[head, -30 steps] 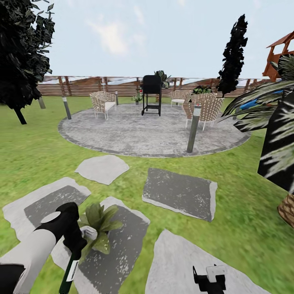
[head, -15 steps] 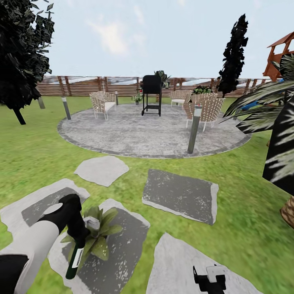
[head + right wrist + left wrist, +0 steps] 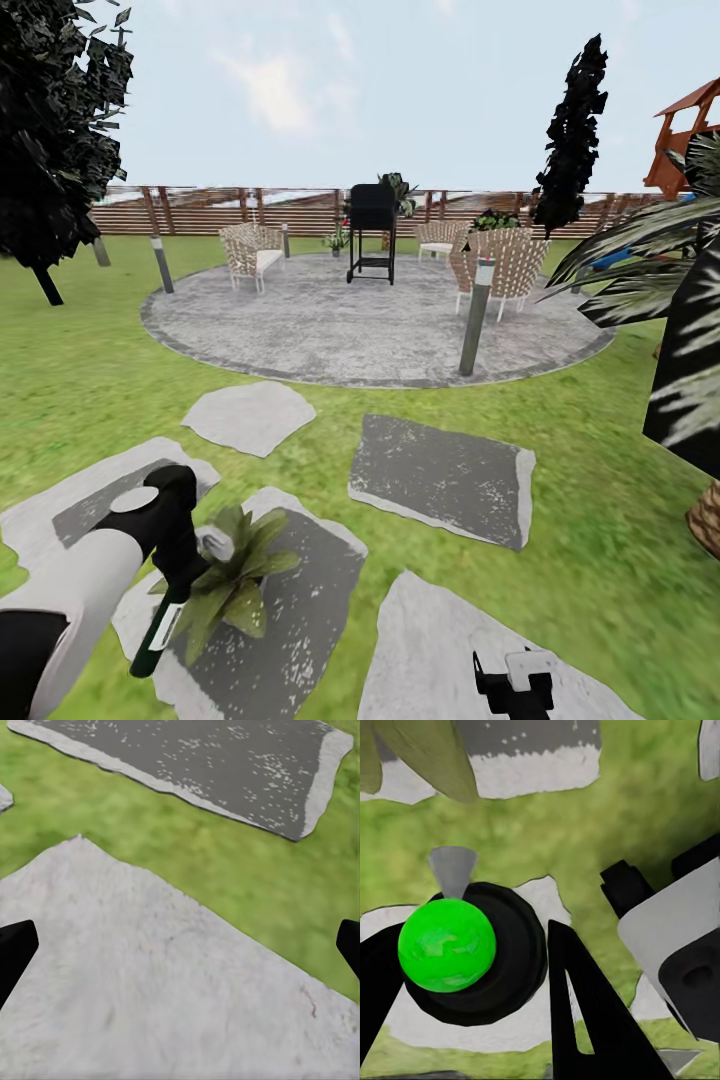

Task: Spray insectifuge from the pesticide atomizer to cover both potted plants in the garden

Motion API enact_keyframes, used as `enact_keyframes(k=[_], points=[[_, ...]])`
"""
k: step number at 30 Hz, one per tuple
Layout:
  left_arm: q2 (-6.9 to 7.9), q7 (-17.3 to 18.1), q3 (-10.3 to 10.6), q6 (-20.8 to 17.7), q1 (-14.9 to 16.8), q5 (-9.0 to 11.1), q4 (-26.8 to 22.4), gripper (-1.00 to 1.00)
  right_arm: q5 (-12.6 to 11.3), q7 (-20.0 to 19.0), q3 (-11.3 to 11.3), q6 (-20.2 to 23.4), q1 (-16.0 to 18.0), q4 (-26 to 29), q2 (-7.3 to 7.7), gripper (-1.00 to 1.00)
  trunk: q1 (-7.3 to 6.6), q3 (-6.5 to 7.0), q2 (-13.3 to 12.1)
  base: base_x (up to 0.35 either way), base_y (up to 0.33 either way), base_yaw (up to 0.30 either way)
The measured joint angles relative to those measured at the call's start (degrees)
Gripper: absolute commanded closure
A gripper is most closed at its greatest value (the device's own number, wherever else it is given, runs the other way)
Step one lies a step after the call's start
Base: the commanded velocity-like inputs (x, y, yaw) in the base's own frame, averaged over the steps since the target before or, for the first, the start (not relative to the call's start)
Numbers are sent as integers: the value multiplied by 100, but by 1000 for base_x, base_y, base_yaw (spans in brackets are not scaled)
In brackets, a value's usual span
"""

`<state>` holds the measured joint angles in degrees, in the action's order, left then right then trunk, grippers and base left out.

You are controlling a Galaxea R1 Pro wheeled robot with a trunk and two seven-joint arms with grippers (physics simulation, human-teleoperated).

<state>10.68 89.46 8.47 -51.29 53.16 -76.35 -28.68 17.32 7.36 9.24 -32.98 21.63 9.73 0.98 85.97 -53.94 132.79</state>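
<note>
left tool [image 3: 185, 565] gripping atomizer [image 3: 160, 630], beside potted plant [image 3: 235, 575]

green lawn [image 3: 90, 380] carries grey stepping slabs [image 3: 440, 478] and a round paved patio [image 3: 330, 330]; one potted plant [image 3: 235, 580] sits on a slab.

Green lawn [image 3: 90, 370], grey slabs [image 3: 440, 475]. Round patio [image 3: 330, 335] with wicker chairs [image 3: 505, 265], black grill [image 3: 371, 232]. Wooden fence [image 3: 215, 212] behind, pale sky.

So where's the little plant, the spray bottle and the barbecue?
Potted plant [image 3: 232, 575], head view, on its speckled green leaves.
Spray bottle [image 3: 160, 632], head view, on the dark green body with the white label, held by the left gripper [image 3: 185, 570].
Barbecue [image 3: 371, 210], head view, on its black lid, at the far side of the round patio.
</note>
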Motion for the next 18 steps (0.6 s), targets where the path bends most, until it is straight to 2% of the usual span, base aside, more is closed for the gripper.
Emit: enact_keyframes(k=[3, 7, 11, 14, 18], points=[[12, 1, 5, 131, -30, -20, 42, 100, 0, 0, 0, 0, -4, 0, 0, -100, 0, 0, 0, 0, 0, 0], [-50, 1, -3, 176, -56, -14, 8, 100, 0, -3, 0, 0, -3, 0, 0, -100, 0, 0, 0, 6, 0, 0], [-114, 1, -29, 171, -22, -3, -19, 100, 0, 2, 0, 0, -2, 0, 0, -100, -3, 0, 0, 181, -22, 4], [-151, 1, -31, 171, -14, -6, -24, 100, 0, 4, 0, 0, 0, -1, 0, -100, -3, 0, 0, 230, -81, 128], [-205, 0, -32, 176, -4, 6, -25, 100, -1, 5, 1, 0, -2, 0, 0, -100, 0, 0, 0, 58, -22, 181]])
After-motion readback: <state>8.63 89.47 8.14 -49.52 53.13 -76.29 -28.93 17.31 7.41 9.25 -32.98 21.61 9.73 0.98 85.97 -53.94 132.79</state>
